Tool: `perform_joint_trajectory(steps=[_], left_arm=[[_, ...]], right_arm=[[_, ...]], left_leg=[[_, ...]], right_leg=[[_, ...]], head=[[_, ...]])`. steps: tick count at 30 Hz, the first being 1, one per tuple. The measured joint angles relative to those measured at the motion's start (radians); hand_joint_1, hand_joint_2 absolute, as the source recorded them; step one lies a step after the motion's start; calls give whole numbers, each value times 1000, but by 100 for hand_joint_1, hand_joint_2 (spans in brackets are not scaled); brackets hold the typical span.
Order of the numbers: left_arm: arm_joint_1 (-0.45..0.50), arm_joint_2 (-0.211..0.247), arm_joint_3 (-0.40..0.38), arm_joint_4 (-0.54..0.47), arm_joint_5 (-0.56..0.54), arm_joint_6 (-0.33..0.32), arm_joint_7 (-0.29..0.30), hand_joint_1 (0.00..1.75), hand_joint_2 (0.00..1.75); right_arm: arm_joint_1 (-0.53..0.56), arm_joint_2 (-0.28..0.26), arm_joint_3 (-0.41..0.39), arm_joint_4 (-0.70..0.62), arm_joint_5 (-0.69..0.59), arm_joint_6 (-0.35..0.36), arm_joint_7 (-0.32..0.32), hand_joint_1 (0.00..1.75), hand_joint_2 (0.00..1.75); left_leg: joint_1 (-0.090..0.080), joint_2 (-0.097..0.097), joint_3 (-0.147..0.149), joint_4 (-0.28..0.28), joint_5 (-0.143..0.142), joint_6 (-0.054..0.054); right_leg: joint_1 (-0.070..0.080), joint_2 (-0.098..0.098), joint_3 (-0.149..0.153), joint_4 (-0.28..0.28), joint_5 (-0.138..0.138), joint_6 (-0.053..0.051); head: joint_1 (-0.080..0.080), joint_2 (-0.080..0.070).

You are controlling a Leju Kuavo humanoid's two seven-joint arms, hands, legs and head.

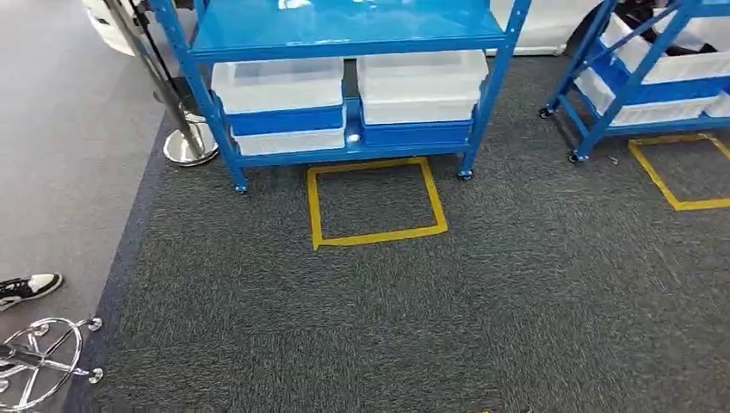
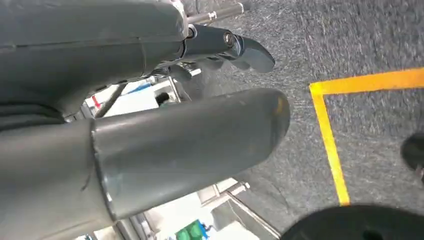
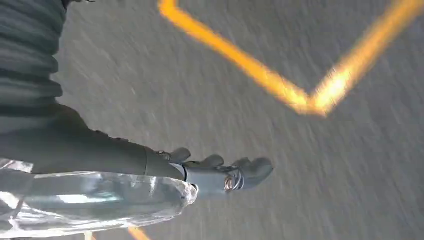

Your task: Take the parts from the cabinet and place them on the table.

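From high on the robot's body you look down on a blue metal shelving cabinet (image 1: 344, 34) on small castors, standing at the far edge of a dark grey carpet (image 1: 430, 318). On its lowest shelf sit translucent white plastic bins (image 1: 277, 84) stacked in two piles side by side, with blue trays between the layers; what parts lie inside them cannot be made out. Just in front of the cabinet a square of yellow tape (image 1: 376, 202) is marked on the carpet. A second blue rack (image 1: 637, 77) with more white bins stands off to the right, with another yellow tape outline (image 1: 680, 176) in front of it. To the left the carpet gives way to a smooth grey floor, where a chrome stanchion base (image 1: 189, 146) stands beside the cabinet's corner; nearer, at the left edge, a person's black-and-white shoe (image 1: 27, 287) and a chrome wheeled base (image 1: 39, 361) show.

The wrist cameras add what that view lacks. The left hand (image 2: 200, 100) hangs over the carpet near a yellow tape corner (image 2: 325, 105), its thick grey thumb (image 2: 190, 145) stretched out and its darker fingers (image 2: 235, 47) extended apart from it, with nothing between them.

The right hand (image 3: 150, 175) hangs over blurred carpet crossed by a yellow tape angle (image 3: 300, 95). A crinkled clear plastic covering (image 3: 90, 200) lies over the outer side of the hand, and the fingers (image 3: 225, 172) reach out past it; nothing is seen held in the hand.
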Motion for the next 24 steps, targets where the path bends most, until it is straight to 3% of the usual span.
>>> perform_joint_trajectory(steps=[1, 3, 4, 5, 6, 8, 9, 10, 11, 12, 13, 14, 15, 16, 17, 18, 19, 20, 22, 23, 24], left_arm=[[0, 0, -2, 0, 0, 8, 6, 0, 0], [-3, -1, -5, 0, 0, 15, 14, 0, 0], [-5, -1, -5, 0, 0, 16, 15, 0, 0], [-7, 4, -6, 0, 0, 17, 15, 0, 0], [-8, 5, -6, 0, 0, 17, 17, 0, 0], [-7, 5, -6, 0, 0, 17, 18, 0, 0], [-6, 5, -6, 0, 0, 17, 18, 0, 0], [-5, 5, -6, 0, 0, 17, 18, 0, 0], [-7, 5, -6, 0, 0, 16, 18, 0, 0], [-11, 5, -6, 0, 0, 15, 18, 0, 0], [-15, 5, -6, 0, 2, 10, 13, 0, 175], [-17, 5, -6, 0, 3, 5, 8, 0, 175], [-16, 5, -6, 0, 3, -6, 1, 0, 175], [-14, 5, -6, 0, 3, -13, -5, 0, 175], [-11, 5, -6, 0, 3, -22, -7, 0, 175], [-9, 5, -6, 0, 3, -30, -9, 0, 175], [-7, 5, -6, 0, 3, -35, -11, 0, 175], [-7, 6, -6, 0, 3, -40, -12, 0, 175], [-6, 6, -6, 0, 2, -53, -11, 0, 175], [-3, 6, -6, -1, -1, -66, -4, 0, 175], [-3, 4, -1, -2, -15, -75, 2, 0, 175]], right_arm=[[16, 15, -9, 15, -4, 8, 11, 0, 175], [38, 32, -25, 35, -12, 20, 28, 0, 175], [46, 39, -33, 44, -13, 21, 30, 0, 175], [48, 50, -43, 55, -13, 24, 35, 0, 175], [51, 53, -50, 62, -14, 26, 35, 0, 175], [59, 65, -60, 68, -16, 30, 36, 0, 175], [60, 68, -65, 71, -16, 30, 36, 0, 175], [58, 70, -69, 73, -16, 30, 36, 0, 175], [60, 71, -73, 76, -17, 31, 37, 0, 175], [64, 73, -79, 80, -23, 38, 43, 0, 175], [70, 75, -87, 85, -30, 45, 51, 0, 175], [76, 75, -94, 89, -39, 49, 58, 0, 175], [81, 77, -103, 95, -46, 53, 64, 0, 175], [85, 79, -109, 98, -51, 54, 68, 0, 175], [86, 81, -114, 101, -53, 54, 69, 0, 0], [87, 82, -119, 103, -54, 50, 72, 0, 0], [87, 83, -121, 104, -53, 41, 74, 0, 0], [88, 86, -123, 105, -49, 31, 77, 0, 175], [87, 88, -131, 110, -66, 24, 116, 0, 175], [85, 92, -143, 112, -80, 31, 152, 0, 175], [88, 96, -153, 112, -87, 37, 180, 0, 175]], left_leg=[[2, -12, 0, 4, -2, -3], [6, -36, 0, 16, -8, -12], [7, -46, -5, 27, -14, -21], [3, -54, -13, 37, -19, -30], [2, -61, -16, 39, -19, -34], [5, -75, -21, 32, -14, -45], [7, -84, -23, 34, -14, -50], [6, -40, -23, 49, -25, -52], [2, 11, -42, 89, -58, -56], [4, 33, -75, 163, -105, -60], [5, 41, -114, 249, -148, -62], [5, 44, -144, 319, -176, -63], [5, 45, -158, 355, -180, -62], [4, 46, -145, 336, -160, -59], [4, 48, -111, 277, -125, -54], [1, 55, -60, 186, -81, -45], [-4, 77, -10, 97, -46, -34], [-14, 120, 15, 43, -57, -24], [-21, 108, 14, 39, -50, -19], [-22, 101, 10, 35, -47, -17], [-17, 98, 24, 23, -39, -20]], right_leg=[[-4, 0, 14, -32, 31, 3], [-16, 10, 92, -191, 119, 10], [-26, 48, 131, -275, 141, 14], [-15, 81, 134, -278, 126, 12], [-21, 61, 130, -276, 129, -4], [-11, 48, 130, -273, 128, -16], [-16, 37, 130, -279, 133, -26], [-17, 24, 131, -282, 136, -35], [-14, 15, 131, -283, 136, -42], [-10, 0, 130, -282, 135, -45], [-6, -18, 129, -282, 134, -47], [-3, -34, 129, -282, 133, -49], [0, -50, 129, -282, 132, -51], [3, -64, 131, -282, 131, -52], [6, -75, 132, -282, 129, -53], [8, -83, 135, -282, 128, -52], [9, -91, 139, -282, 126, -52], [12, -100, 140, -282, 125, -50], [13, -111, 139, -283, 126, -37], [12, -118, 142, -288, 127, -34], [17, -119, 147, -289, 120, -37]], head=[[0, 0], [0, 0], [0, 0], [3, 0], [2, 0], [2, 0], [2, 0], [1, 0], [-2, 0], [-2, 0], [-3, 0], [-2, 0], [-2, 0], [-2, 0], [-2, 0], [-2, 0], [-2, 0], [-2, 0], [-2, 0], [-2, 0], [-2, 0]])
